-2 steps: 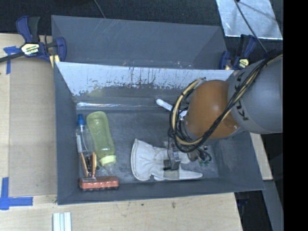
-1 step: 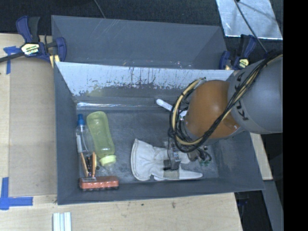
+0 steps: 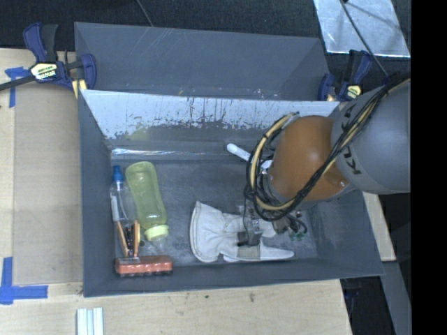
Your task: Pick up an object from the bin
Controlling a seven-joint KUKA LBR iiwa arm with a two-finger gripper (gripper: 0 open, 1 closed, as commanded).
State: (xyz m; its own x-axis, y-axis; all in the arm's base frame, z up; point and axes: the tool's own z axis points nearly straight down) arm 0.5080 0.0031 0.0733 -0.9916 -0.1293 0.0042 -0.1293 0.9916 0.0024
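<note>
A: Where does the white glove [image 3: 213, 234] lie?

B: Flat on the bin's [image 3: 202, 180] floor, by the front wall, midway; the pincer [image 3: 248, 237] is down on its right half, presumably since limp cloth must be met low.

A: Apart or clamped?

B: One cannot tell; the yellow-green bottle [image 3: 148, 197] lies well apart, leftward, so nothing crowds the approach.

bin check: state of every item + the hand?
hand: down at the white glove's right end; a grip cannot be told
white glove: lying rumpled on the bin floor, front middle
yellow-green bottle: on its side, left part of the bin
clear bottle: on its side, blue cap toward the back, against the yellow-green bottle's left
reddish-brown bar: flat, front left corner
small white piece: lying by the back wall
</note>
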